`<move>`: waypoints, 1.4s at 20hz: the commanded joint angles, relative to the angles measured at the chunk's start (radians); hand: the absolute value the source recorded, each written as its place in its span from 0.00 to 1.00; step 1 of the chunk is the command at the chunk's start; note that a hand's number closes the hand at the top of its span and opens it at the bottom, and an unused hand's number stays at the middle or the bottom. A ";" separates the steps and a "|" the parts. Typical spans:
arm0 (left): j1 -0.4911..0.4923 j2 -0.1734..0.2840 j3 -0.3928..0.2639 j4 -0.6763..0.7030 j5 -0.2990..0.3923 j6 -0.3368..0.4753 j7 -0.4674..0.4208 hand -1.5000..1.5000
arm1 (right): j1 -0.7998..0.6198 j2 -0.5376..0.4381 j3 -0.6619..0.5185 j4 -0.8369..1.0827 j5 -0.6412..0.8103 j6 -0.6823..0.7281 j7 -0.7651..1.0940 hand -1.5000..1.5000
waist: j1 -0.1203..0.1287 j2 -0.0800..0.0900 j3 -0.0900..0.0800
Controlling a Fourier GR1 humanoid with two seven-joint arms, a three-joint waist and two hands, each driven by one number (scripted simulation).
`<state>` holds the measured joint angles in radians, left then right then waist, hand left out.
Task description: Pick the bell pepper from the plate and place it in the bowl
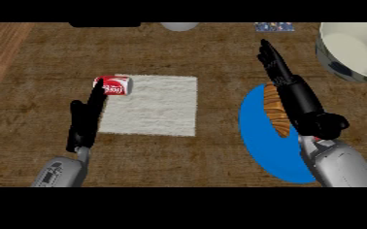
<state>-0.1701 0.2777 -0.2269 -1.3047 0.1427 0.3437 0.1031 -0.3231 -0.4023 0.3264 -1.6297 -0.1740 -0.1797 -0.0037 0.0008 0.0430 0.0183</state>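
**Robot's hands hover over kitchen counter, one beside a can, one above a blue plate**

On the wooden counter (179, 160), the robot's left hand (84, 119) stretches forward along the left edge of a white cloth (154, 106), its fingers straight and together, the tips touching or just short of a red and white can (112, 85) that lies at the cloth's upper left corner; the hand has hold of nothing. At the counter's far edge sit a dark object (105, 24), a pale rounded object (179, 26) and a small patterned packet (275, 26), each cut off by the view. To the right of the cloth lies a blue plate (261, 140), partly covered by the right forearm. The right hand (281, 73) reaches out past the plate's far rim, fingers extended and nearly straight, gripping nothing. Just beside it, on the plate and partly hidden under the wrist, lies an orange-brown ridged item (275, 110); it is a croissant, not the task's bell pepper. The pale bowl (342, 48) stands at the upper right corner, well apart from the plate.
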 commanded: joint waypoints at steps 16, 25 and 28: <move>0.004 -0.031 -0.007 -0.216 0.019 -0.047 -0.052 0.50 | 0.610 0.059 -0.252 -0.022 -0.068 -0.044 -0.770 0.00 | -0.033 -0.050 -0.017; 0.039 -0.023 0.007 -0.239 0.013 -0.111 -0.051 0.50 | 0.724 -0.133 -0.433 -0.318 -0.022 -0.119 -0.371 0.00 | -0.009 -0.045 -0.019; 0.048 -0.037 0.011 -0.201 0.000 -0.126 -0.118 0.50 | 0.713 -0.202 -0.460 -0.379 -0.038 -0.074 -0.208 0.00 | -0.006 -0.043 -0.020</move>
<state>-0.1402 0.2475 -0.2213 -1.5241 0.1473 0.2445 0.0321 0.3886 -0.5317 -0.0855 -1.9391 -0.2036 -0.2773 -0.3780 -0.0122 -0.0024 -0.0010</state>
